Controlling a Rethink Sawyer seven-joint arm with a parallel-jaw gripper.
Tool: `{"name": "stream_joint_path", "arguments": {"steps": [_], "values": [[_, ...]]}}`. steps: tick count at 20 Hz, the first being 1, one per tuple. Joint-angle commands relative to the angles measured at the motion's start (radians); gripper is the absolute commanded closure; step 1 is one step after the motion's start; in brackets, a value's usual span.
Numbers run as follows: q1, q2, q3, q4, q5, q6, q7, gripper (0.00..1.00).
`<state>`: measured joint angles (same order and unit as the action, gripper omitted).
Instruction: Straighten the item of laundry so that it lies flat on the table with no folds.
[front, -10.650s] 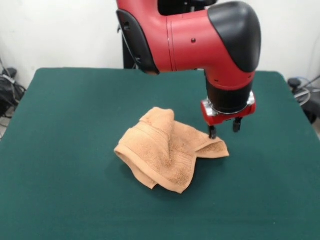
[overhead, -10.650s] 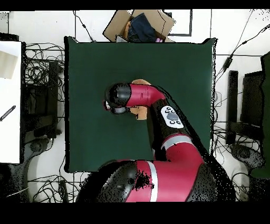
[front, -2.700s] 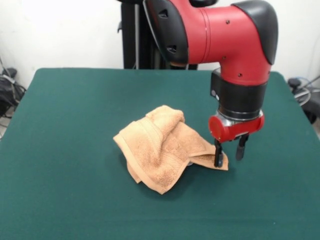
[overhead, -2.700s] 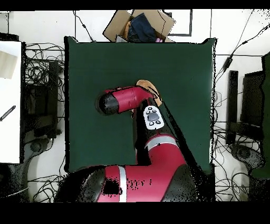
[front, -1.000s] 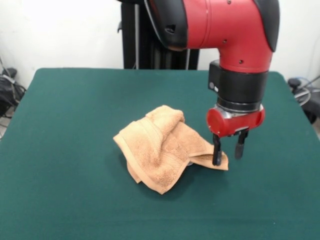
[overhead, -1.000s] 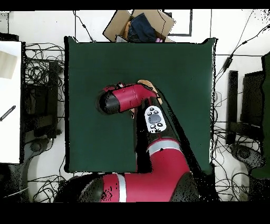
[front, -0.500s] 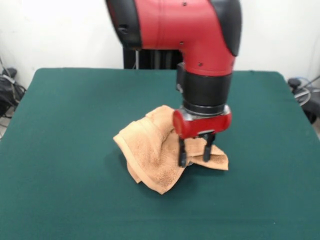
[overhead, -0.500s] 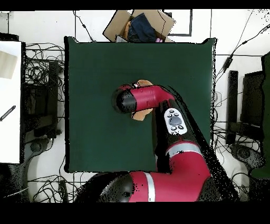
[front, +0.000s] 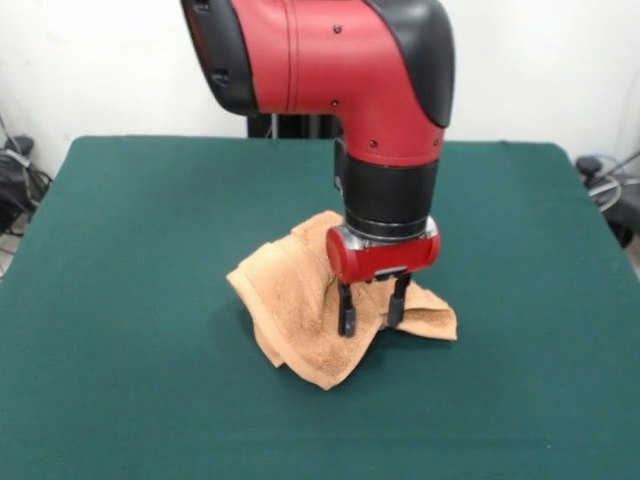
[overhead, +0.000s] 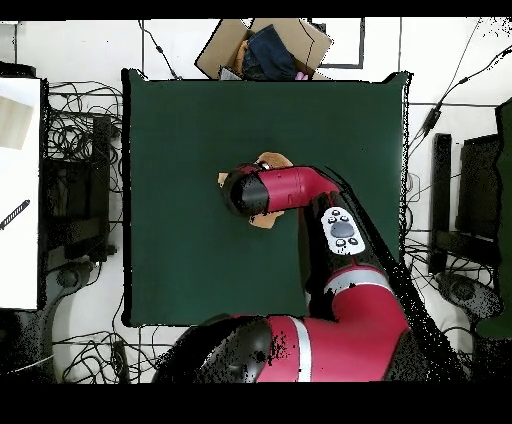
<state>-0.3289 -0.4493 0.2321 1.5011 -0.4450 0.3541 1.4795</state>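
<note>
The peach-orange towel (front: 295, 300) lies crumpled and folded over itself near the middle of the green table (front: 130, 240). In the overhead view only small parts of the towel (overhead: 272, 160) show round the arm. My gripper (front: 370, 312) is open and hangs straight down over the towel's right half, with its fingertips (front: 346, 320) just above or touching the cloth. It holds nothing. The arm hides the gripper in the overhead view.
A cardboard box (overhead: 264, 48) with dark things in it stands beyond the table's far edge in the overhead view. Cables and equipment lie on the floor round the table.
My gripper has moved left in the front view, from beside the towel's right corner to over its right half. The towel has not moved in the last second.
</note>
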Motion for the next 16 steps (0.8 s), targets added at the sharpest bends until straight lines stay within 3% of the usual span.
{"name": "stream_joint_path", "arguments": {"steps": [1, 16], "values": [[0.030, 0.026, 0.037, 0.069, -0.053, 0.004, 0.034, 0.00], [-0.008, 0.032, 0.068, 0.027, -0.045, 0.051, -0.027, 0.00]]}}
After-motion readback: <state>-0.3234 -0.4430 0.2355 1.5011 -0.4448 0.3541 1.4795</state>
